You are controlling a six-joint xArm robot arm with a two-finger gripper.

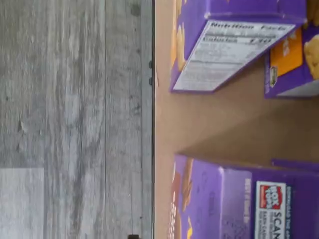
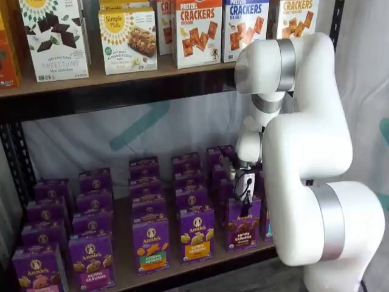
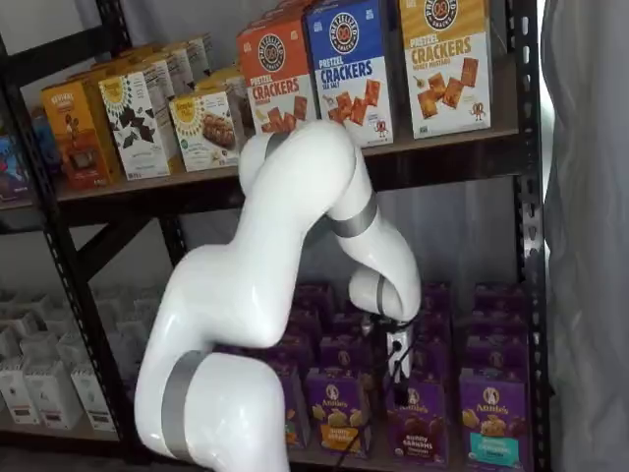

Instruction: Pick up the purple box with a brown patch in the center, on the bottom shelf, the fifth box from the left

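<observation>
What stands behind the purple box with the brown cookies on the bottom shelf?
Behind the purple box on the bottom shelf, more purple cartons stand in a row toward the back. The arm covers part of that row, so its full depth cannot be seen.

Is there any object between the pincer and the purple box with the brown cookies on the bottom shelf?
Nothing visible stands between them. The pincer hangs low in front of the purple box, which stands at the front edge of the bottom shelf, with neighbouring purple cartons only beside and behind it.
</observation>
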